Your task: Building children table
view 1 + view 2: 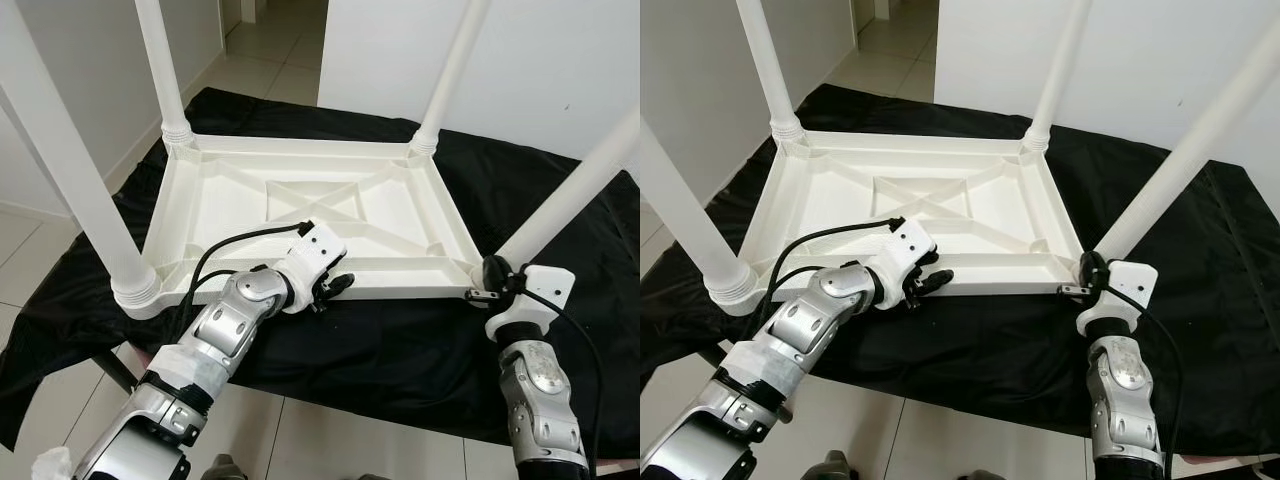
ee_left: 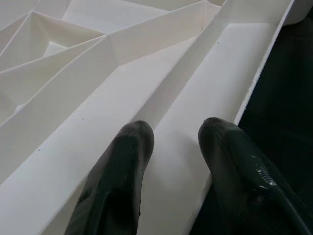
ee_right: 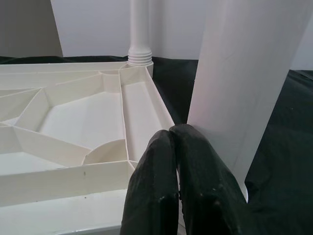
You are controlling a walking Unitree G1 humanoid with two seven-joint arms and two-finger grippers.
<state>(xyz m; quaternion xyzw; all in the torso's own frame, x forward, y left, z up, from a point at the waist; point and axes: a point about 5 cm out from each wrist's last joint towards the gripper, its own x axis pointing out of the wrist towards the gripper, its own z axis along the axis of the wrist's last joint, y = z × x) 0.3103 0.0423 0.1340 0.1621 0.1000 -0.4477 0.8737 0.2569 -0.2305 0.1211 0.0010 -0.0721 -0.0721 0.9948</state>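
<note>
A white plastic children table (image 1: pixel 300 215) lies upside down on a black cloth (image 1: pixel 560 200), with its ribbed underside facing up and all four legs standing upward from the corners. The near left leg (image 1: pixel 70 170) and the near right leg (image 1: pixel 575 185) are closest to the robot, and the two far legs stand near the white wall (image 1: pixel 560 60). The left gripper (image 1: pixel 335 285) is at the near edge of the table, about at its middle; its two black fingers (image 2: pixel 122 166) are spread apart, both tips over the underside inside the near rim, and they do not clamp it. The right gripper (image 1: pixel 492 280) is at the near right corner, just beside the base of the near right leg; its fingers (image 3: pixel 161 181) are pressed together with nothing between them. The floor (image 1: pixel 260 60) beyond the cloth has light tiles.
</note>
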